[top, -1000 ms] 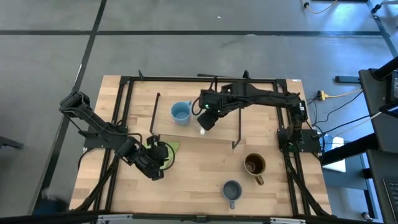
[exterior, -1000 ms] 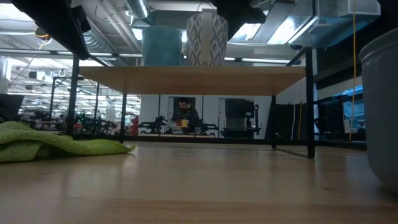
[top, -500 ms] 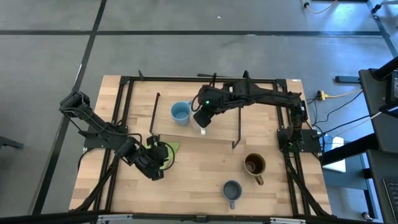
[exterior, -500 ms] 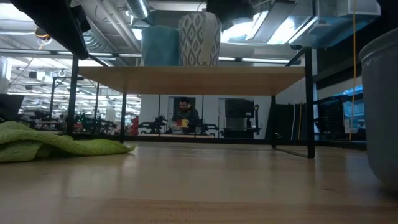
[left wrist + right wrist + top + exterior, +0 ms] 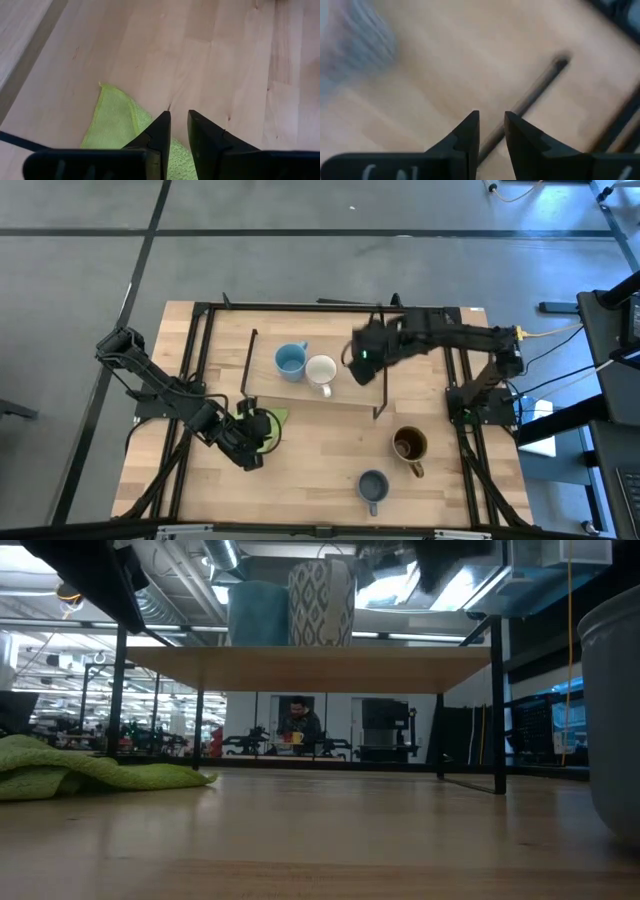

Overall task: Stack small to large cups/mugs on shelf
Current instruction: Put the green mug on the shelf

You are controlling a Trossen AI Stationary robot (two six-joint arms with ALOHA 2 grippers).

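Since a second ago your right gripper (image 5: 358, 366) left the white mug (image 5: 321, 370) on the shelf (image 5: 345, 392), touching the light blue mug (image 5: 290, 361); it hung empty, fingers narrowly apart. The brown mug (image 5: 409, 445) and grey-blue mug (image 5: 373, 485) waited on the table; crowding risked knocks. Your left gripper (image 5: 177, 131) hovered, narrow and empty, over the green cloth (image 5: 116, 125).

Right gripper (image 5: 358, 366) slightly parted; left gripper (image 5: 262, 429) low, fingers near-together.

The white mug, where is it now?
In the high view the white mug stands on the shelf, right beside the light blue mug.
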